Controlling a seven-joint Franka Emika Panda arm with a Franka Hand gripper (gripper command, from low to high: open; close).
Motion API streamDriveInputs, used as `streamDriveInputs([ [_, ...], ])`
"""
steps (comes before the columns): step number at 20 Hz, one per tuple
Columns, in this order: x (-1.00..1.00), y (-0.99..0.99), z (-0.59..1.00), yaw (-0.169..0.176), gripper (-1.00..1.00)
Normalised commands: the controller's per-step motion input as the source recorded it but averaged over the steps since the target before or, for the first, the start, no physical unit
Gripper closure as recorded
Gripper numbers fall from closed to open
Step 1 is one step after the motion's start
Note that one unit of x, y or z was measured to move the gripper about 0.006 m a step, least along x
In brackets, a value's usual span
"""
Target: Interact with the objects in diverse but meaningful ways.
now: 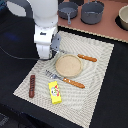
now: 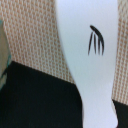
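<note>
Here, a woven placemat (image 1: 95, 65) covers the dark table (image 1: 115, 95)

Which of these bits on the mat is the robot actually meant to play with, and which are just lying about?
For the job:
yellow packet
dark brown stick
white oblong piece, seen only in the wrist view

Just lying about:
round tan plate
wooden-handled cutlery
grey pots
</note>
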Motion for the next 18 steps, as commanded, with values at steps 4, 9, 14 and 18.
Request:
streamDriveInputs([
  [4, -0.08, 0.06, -0.25, 0.059, 1.0],
  [9, -0.09, 0.05, -0.25, 0.058, 1.0],
  [14, -0.11, 0.03, -0.27, 0.06, 1.0],
  [18, -0.21, 0.0, -0.21, 0.065, 1.0],
])
